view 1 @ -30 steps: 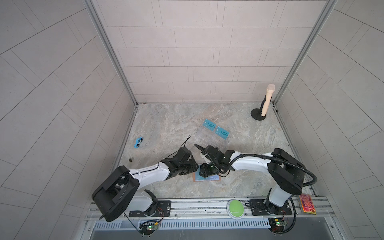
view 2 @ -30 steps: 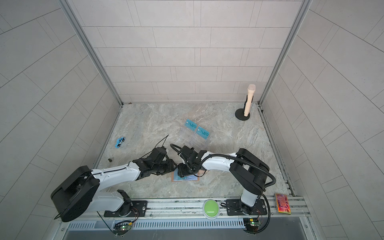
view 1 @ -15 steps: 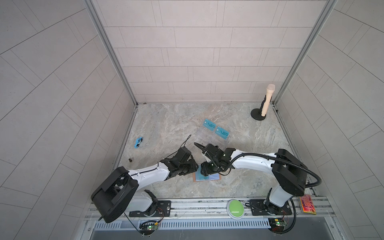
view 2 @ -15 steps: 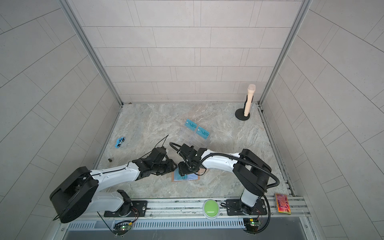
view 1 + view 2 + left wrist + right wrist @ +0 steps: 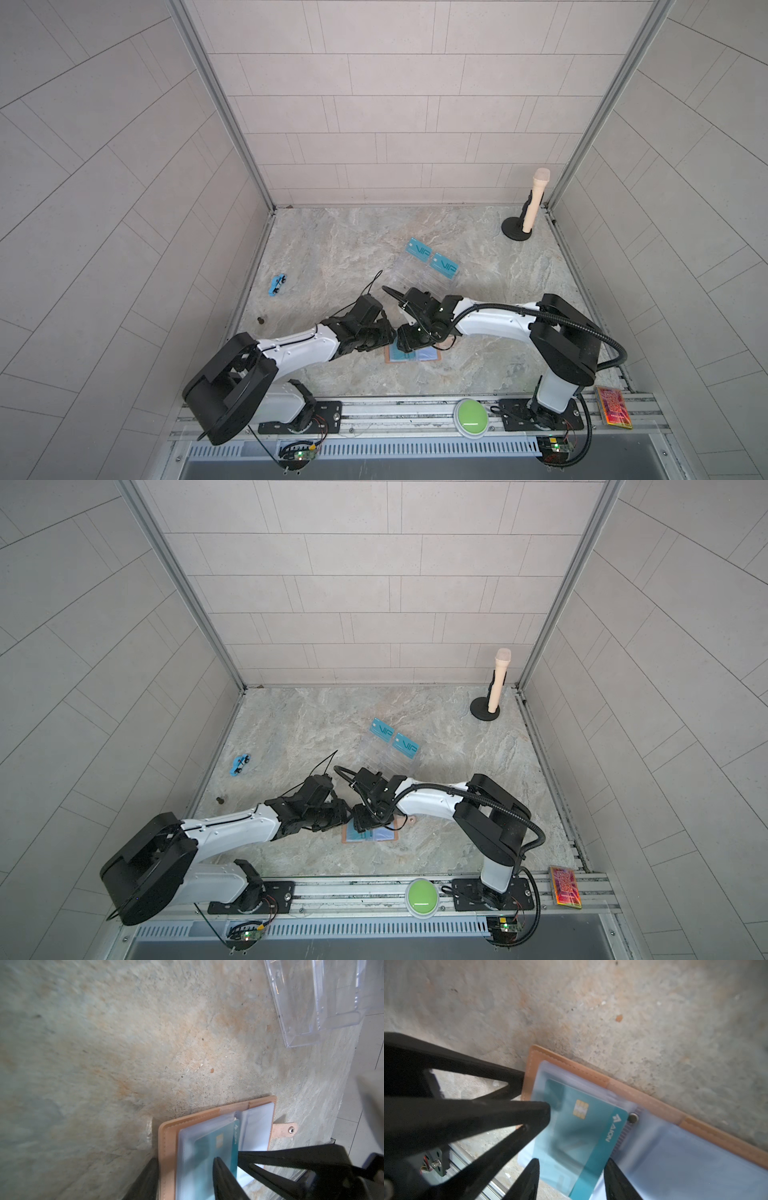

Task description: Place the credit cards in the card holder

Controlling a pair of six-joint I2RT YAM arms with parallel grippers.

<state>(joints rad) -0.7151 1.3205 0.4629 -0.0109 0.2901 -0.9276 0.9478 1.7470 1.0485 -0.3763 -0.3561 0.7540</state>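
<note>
Right wrist view: shows the card holder (image 5: 654,1105) lying open on the mottled stone tabletop (image 5: 591,1001), with a stitched tan-pink cover framing pale-blue clear pockets. Shows a teal card (image 5: 581,1136) with a gold chip and white "AION" lettering, slid part way into one pocket, one end sticking out. Catches the right gripper (image 5: 571,1160) with fingers (image 5: 529,1180) spread to the card's width, set against both long edges of that free end and clasping it. Finds the left gripper (image 5: 535,1094) part open: one fingertip (image 5: 542,1109) down on the pocket sheet over the card, the other at the cover's outer edge, gripping nothing.

Left wrist view: adds a tan strap with a metal snap (image 5: 292,1130) jutting from the holder's far side.

Both top views: place the holder (image 5: 426,356) (image 5: 384,835) near the front middle of the table, under the two meeting grippers. Show a VIP card (image 5: 419,249) and a second VIP card (image 5: 445,266) on the clear acrylic stand (image 5: 419,278) farther back, well apart from the holder.
</note>
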